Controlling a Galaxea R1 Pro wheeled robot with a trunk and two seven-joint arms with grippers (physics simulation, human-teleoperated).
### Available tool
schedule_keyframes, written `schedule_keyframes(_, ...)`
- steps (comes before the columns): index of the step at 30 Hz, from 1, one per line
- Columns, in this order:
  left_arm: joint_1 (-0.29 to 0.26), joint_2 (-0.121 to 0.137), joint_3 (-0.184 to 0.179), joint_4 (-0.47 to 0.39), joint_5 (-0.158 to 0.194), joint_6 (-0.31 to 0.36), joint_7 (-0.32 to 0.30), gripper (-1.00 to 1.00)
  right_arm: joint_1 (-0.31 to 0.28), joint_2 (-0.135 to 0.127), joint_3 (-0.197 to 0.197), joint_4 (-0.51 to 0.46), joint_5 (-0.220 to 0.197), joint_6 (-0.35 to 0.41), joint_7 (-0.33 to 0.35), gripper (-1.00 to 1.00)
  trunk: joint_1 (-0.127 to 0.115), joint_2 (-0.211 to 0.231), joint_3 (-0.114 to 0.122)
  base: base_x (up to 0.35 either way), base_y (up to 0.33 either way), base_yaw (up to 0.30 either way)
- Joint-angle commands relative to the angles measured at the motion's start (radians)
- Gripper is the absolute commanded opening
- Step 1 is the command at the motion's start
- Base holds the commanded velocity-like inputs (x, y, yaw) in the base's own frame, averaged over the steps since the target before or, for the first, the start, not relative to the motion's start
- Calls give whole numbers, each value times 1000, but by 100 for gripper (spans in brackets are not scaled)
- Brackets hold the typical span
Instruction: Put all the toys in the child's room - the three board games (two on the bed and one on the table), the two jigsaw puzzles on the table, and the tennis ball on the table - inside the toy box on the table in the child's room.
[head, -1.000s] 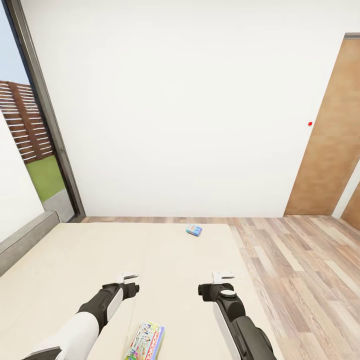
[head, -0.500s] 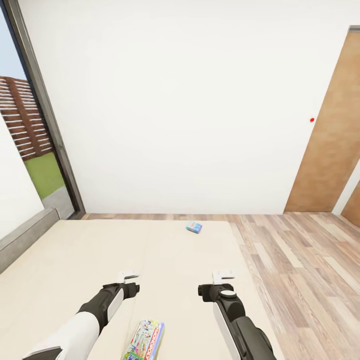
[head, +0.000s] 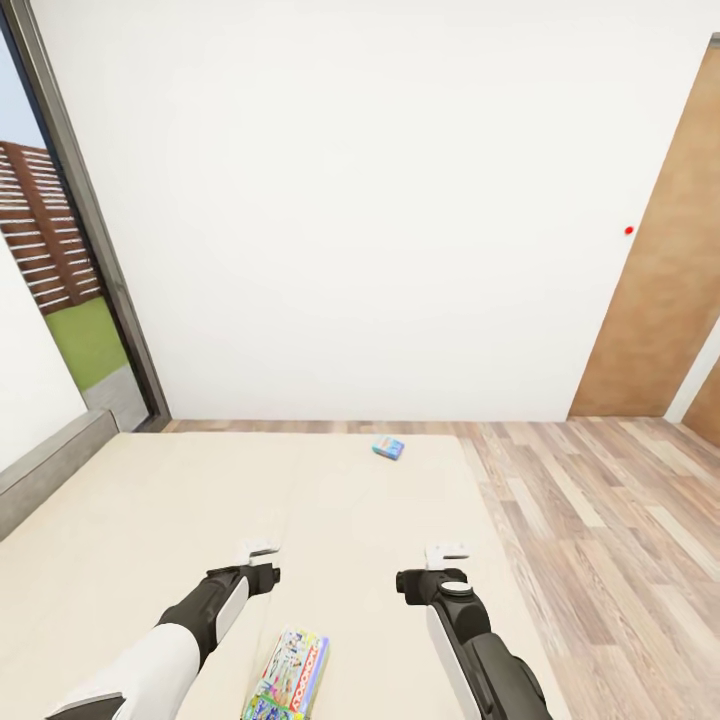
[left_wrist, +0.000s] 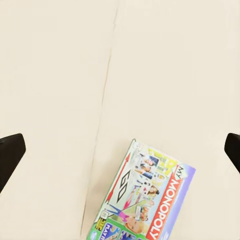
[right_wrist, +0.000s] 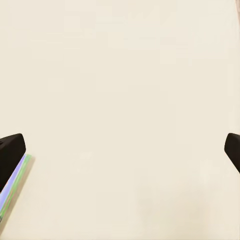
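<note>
A bedroom in a home. A low bed (head: 150, 520) with a plain beige mattress fills the foreground from 6 to 9 o'clock. Two board game boxes (head: 290, 672) lie on it. Wood-plank flooring (head: 600, 520) runs at 3 to 4 o'clock, below a wooden door (head: 660, 300). At 9 o'clock a tall window (head: 50, 290) shows lawn and fencing outside.

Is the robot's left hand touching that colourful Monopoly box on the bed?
Apart. In the head view, bare mattress separates the left hand from the Monopoly box; the left wrist view shows its open fingers well clear of the box.
</note>
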Motion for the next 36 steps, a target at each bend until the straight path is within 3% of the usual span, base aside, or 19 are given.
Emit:
schedule_keyframes(1, -1, -1, 5, -2, -6, 5, 1, 100, -1, 0, 1, -1, -9, 3, -9, 100, 1, -2, -4, 0, 0, 0)
schedule_keyframes(13, -1, -2, 5, -2, -6, 3, 1, 100, -1, 0, 1, -1, -9, -1, -11, 100, 1, -2, -22, 0, 0, 0)
schedule_keyframes(36, -1, -2, 5, -2, -6, 2, 1, 100, -1, 0, 1, 12, -10, -57, -12, 100, 1, -2, -23, 0, 0, 0)
